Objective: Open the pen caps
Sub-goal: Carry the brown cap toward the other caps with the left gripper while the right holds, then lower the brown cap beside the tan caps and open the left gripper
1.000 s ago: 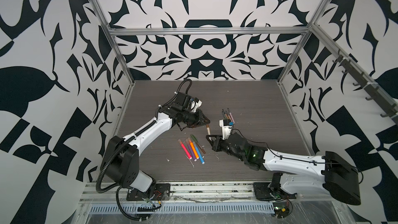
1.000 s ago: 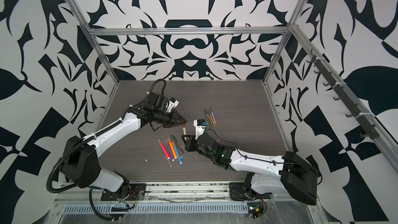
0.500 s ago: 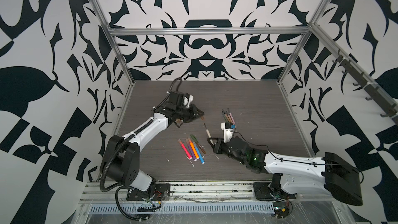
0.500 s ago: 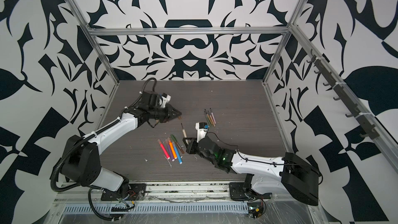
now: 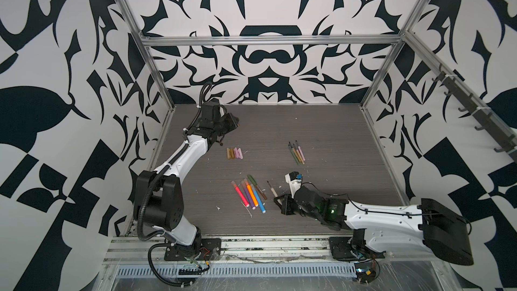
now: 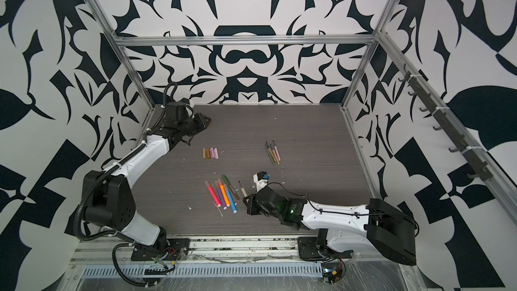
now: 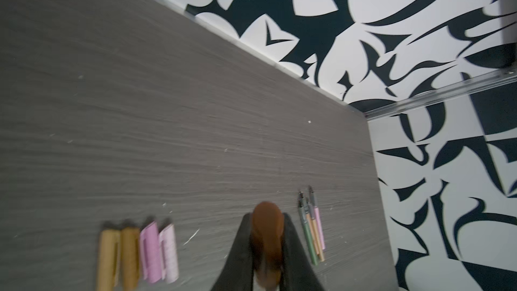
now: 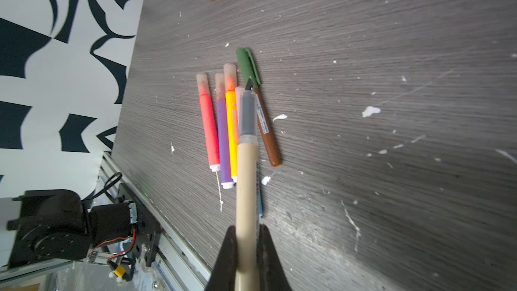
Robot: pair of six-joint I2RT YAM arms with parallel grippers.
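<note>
While the left tool point(image 7: 265, 219) is closed on a brown cap point(image 7: 265, 237), pinched between its two black fingers with the rounded end pointing away from the wrist, the right tool point(image 8: 246, 232) is closed round the rear of a tan pen point(image 8: 246, 169) whose dark nib section is bare. Cap and pen are thus parted, one per arm, and well apart in both top views.

The coming move is judged to be a set-down, and it turns on where the cap row point(image 5: 235, 153) lies. In a top view the row is at about 6 o'clock from the left tool and near it. It is four caps side by side, long axes running 12 to 6.

The left arm is much the nearer; the right tool sits across the tabletop point(image 5: 335, 124), at about 4 o'clock of the row. The held cap would best go down parallel to the row, at one of its ends.

For the right tool the matching target is the bare pens point(image 5: 296, 152), at about 1 o'clock from it, axes close to 12 to 6. Capped pens point(image 5: 249, 195) lie near its 9 o'clock, caps on.
</note>
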